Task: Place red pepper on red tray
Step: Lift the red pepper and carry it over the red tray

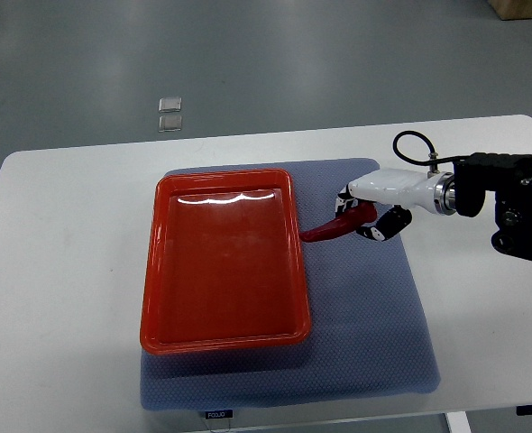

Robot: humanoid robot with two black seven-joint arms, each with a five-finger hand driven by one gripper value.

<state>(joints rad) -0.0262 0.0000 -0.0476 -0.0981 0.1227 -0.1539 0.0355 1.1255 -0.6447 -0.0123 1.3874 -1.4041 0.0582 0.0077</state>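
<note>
A long red pepper [331,229] is held up just right of the red tray [223,336], its tip reaching the tray's right rim. My right hand [363,215] comes in from the right edge and its fingers are curled around the pepper's thick end. The tray is a shallow red rectangle on a blue-grey mat [365,316], with nothing inside it. Part of the pepper is hidden under the white hand shell. The left arm does not show.
The mat lies on a white table [59,271]. My right forearm with a black cable loop [419,149] spans the table's right side. Two small clear squares [169,113] sit on the floor beyond the table's far edge.
</note>
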